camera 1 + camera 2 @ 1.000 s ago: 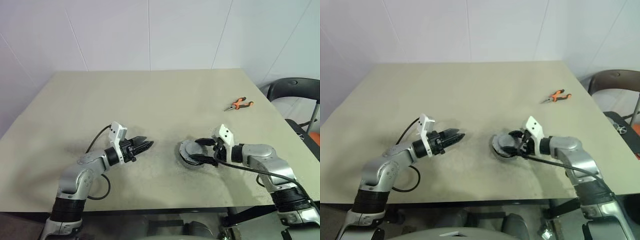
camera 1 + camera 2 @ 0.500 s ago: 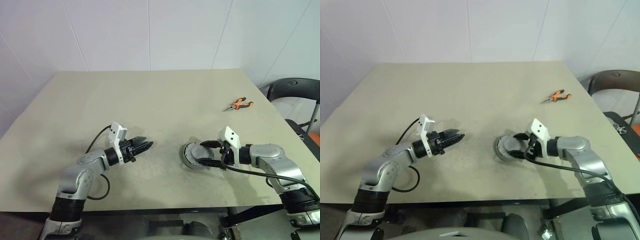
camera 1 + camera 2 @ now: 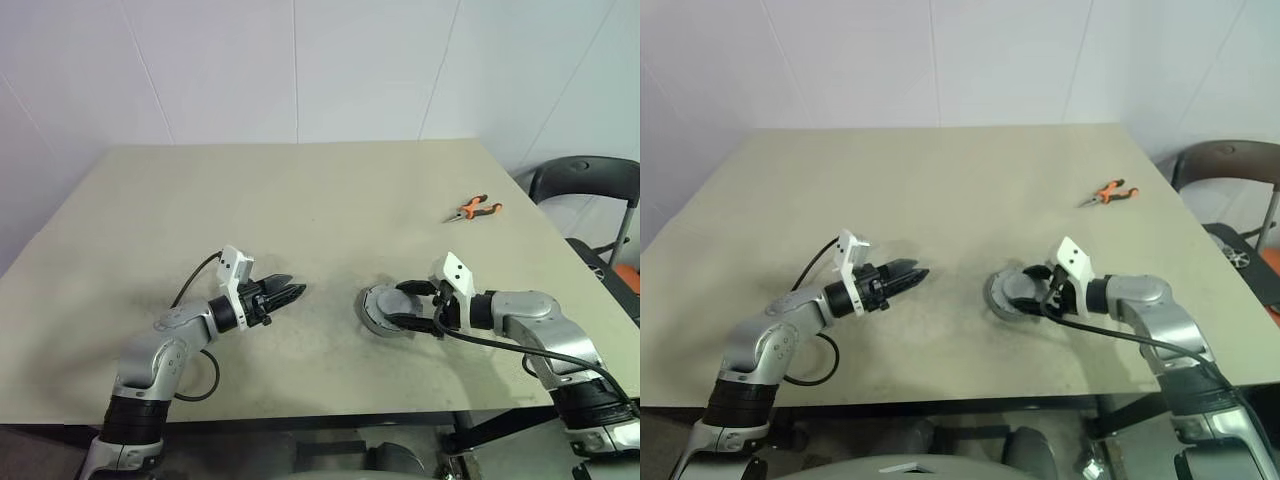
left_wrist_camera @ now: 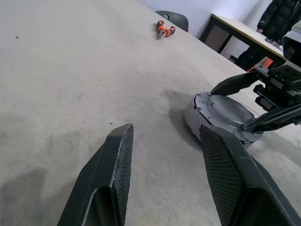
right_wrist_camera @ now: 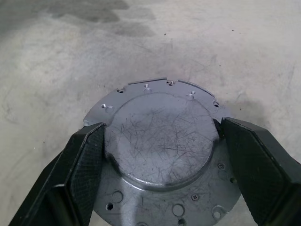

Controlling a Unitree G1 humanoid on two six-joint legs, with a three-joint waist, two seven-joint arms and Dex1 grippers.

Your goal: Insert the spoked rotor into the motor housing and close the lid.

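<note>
Beige table [image 3: 300, 200] under two arms. Right gripper [image 3: 403, 305] clasps the grey lid [image 5: 162, 141], apparently seated on the housing. At nine o'clock, the left gripper [image 3: 290, 292] hovers parted, empty. Pliers [image 3: 476, 208] lie at one o'clock.

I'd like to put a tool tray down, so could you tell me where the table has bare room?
The far half of the table is bare, bordered by the pliers. Crowded near the front: left gripper, and right gripper around the lid.
</note>
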